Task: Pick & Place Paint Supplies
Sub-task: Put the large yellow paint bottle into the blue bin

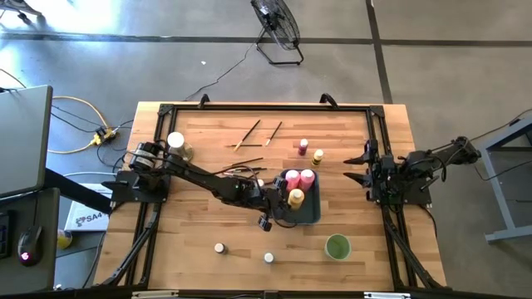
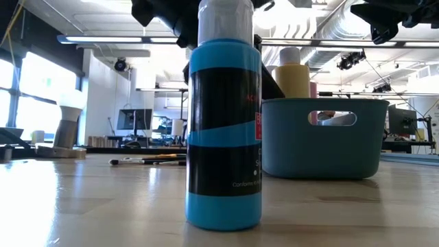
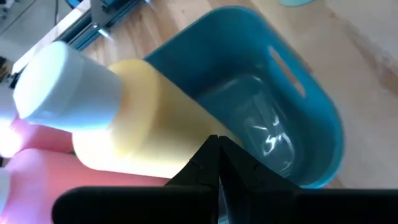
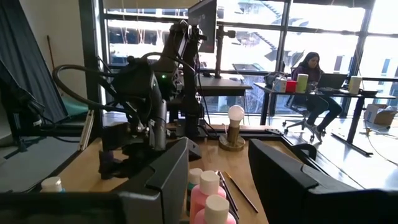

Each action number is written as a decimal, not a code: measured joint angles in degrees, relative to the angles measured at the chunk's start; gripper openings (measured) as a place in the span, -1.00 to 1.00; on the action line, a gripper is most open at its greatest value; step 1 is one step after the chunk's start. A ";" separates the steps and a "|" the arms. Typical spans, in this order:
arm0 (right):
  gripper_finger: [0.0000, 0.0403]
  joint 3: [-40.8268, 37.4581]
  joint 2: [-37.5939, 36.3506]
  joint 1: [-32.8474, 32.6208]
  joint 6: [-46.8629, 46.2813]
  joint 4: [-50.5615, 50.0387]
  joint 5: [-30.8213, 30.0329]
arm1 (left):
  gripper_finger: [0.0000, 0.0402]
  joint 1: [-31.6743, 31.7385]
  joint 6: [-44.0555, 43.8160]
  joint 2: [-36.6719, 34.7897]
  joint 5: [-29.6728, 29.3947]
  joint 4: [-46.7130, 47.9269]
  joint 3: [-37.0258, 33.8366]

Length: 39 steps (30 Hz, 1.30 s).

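While the left pincer [image 1: 268,218] hangs clenched beside the tray [image 1: 311,213], the right pincer [image 1: 359,166] waits released over the wooden table [image 1: 199,224].

A blue squeeze bottle [image 2: 223,130] with a black label and pale cap stood upright on the wooden table [image 2: 96,206], directly below the dark arm parts at the top edge, whose jaws were out of sight. Just beside it, behind, sat the blue-grey tray [image 2: 322,137], a yellow bottle [image 2: 293,79] rising from it. Thin paintbrushes [image 2: 147,160] lay flat farther back.
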State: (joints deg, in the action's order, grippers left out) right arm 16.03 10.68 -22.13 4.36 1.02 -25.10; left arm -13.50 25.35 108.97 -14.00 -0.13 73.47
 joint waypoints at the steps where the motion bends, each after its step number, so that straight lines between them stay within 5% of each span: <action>1: -0.20 0.00 0.00 0.00 0.00 0.00 0.00 | -1.00 0.00 -0.12 0.00 -0.39 0.03 0.00; 39: -0.20 -0.02 0.00 0.00 0.00 0.04 0.00 | -1.00 0.08 -4.72 -0.07 -1.50 1.33 -0.02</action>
State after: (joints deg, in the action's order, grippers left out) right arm 16.01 10.68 -22.13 4.36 1.06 -25.10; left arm -13.42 20.63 108.90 -15.51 1.20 73.45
